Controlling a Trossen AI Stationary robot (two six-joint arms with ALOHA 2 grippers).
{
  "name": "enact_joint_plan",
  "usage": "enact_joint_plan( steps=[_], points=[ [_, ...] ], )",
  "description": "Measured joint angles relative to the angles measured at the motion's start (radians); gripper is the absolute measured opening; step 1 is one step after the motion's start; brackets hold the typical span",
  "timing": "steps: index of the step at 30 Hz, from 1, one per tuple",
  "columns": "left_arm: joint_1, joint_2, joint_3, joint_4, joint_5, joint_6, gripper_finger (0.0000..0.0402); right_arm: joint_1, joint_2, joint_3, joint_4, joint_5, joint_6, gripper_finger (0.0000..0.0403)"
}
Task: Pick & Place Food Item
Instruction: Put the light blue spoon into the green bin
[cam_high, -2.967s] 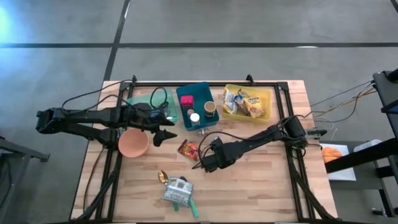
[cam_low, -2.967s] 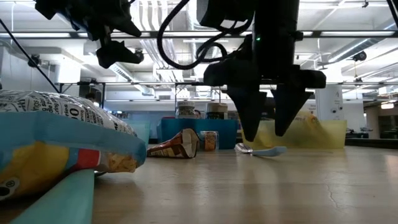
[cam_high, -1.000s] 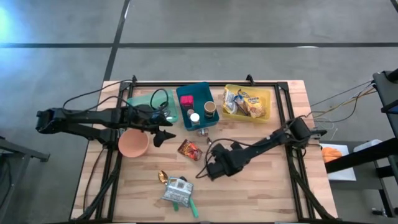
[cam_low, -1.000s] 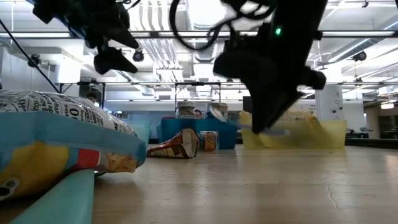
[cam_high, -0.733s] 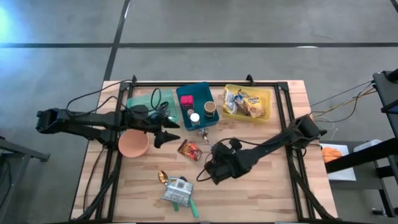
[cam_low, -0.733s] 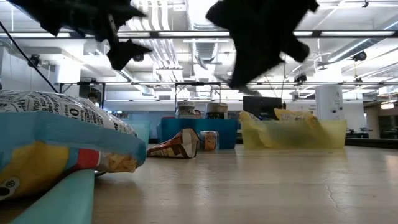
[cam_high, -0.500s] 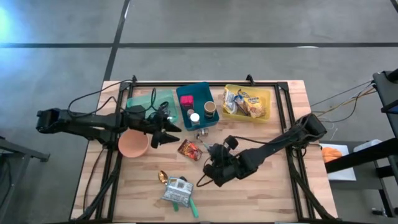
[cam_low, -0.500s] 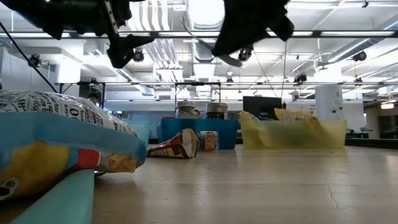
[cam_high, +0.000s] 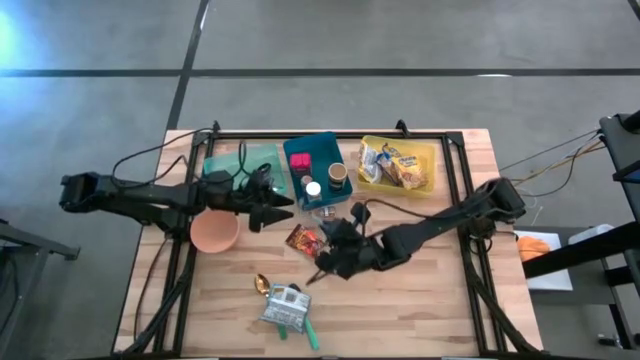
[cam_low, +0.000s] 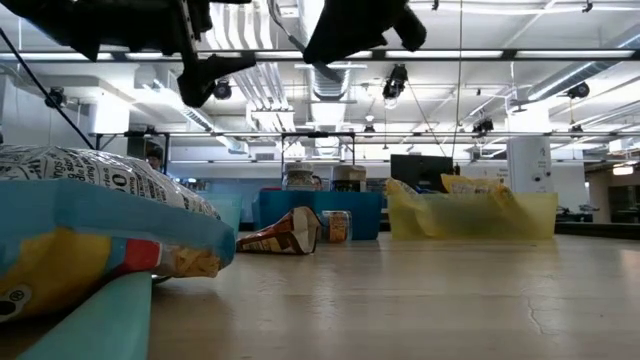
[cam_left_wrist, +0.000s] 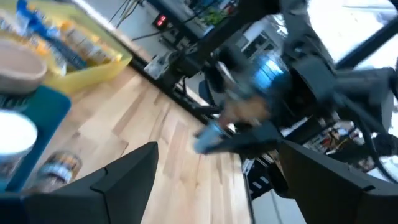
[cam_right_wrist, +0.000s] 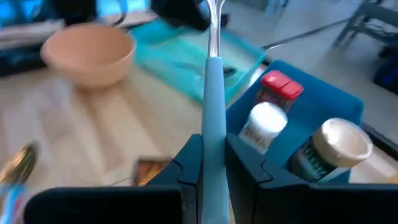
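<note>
Currently | right gripper (cam_right_wrist: 210, 163) clamped on blue-handled spoon (cam_right_wrist: 213, 93), aloft near blue bin (cam_high: 312, 170) | left gripper (cam_high: 272, 208) spread, waiting beside bowl (cam_high: 214, 231) | advice: keep handle level, descend slowly.

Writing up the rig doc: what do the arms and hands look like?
Two slim matte-black jointed arms with loose black cables looping along them. The left hand ends in two pointed black fingers; the right hand has the same. No markings are visible.

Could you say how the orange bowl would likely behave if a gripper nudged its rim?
The bowl sits upright on the bare wooden table, so it would probably slide rather than tip. It looks like thin plastic, so likely light. Its round rim may slip off the fingers.
</note>
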Motion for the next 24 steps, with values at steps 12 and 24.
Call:
enact_joint_plan(
  steps=[12,24],
  points=[
    [-0.123,0.001,0.000,0.147,-0.235,0.210,0.0340,-0.096,0.032,-0.002,0.278,-0.038,-0.209,0.0034],
    [-0.133,0.103,0.000,0.238,-0.255,0.239,0.0331,-0.102,0.040,-0.005,0.383,-0.115,-0.282,0.0034]
  ],
)
